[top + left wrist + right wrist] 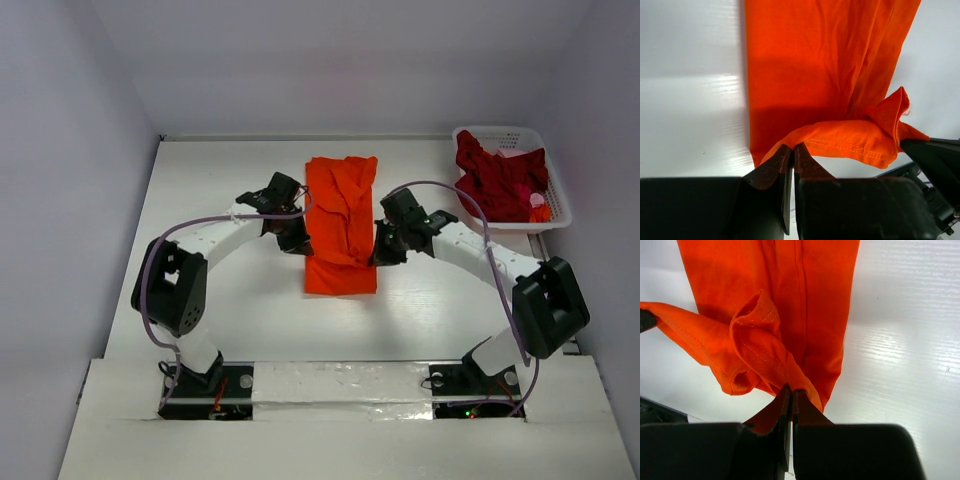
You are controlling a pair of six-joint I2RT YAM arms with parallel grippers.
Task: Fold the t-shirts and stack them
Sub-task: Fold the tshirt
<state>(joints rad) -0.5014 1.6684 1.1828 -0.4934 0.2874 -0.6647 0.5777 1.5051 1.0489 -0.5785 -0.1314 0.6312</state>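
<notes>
On my left wrist feed, the left gripper [792, 148] has its fingers pressed together, with a corner of the orange t-shirt [815, 60] pinched at the tips. From that pinch a stitched hem runs off toward 3 o'clock, raised clear of the white table [690, 100] and sagging in a soft roll. The rest of the cloth lies flat toward 12 o'clock.

The right gripper [790, 389] is closed the same way on my right wrist feed, nipping a bunched fold of the same shirt. The lifted hem leads away toward 9 o'clock, and the flat body of the garment stretches up to 12 o'clock.

From the overhead camera, the shirt is a long narrow band in the middle of the table, running from 12 to 6 o'clock. My left gripper is at its 9 o'clock edge and my right at its 3 o'clock edge, roughly level with each other. Between them the held hem sits partway up the band, and the near part lies smooth toward 6 o'clock.

Well apart, at about 2 o'clock on the table, the dark crimson t-shirts [497, 180] lie heaped in the white lattice basket [556, 195], touched by neither gripper
</notes>
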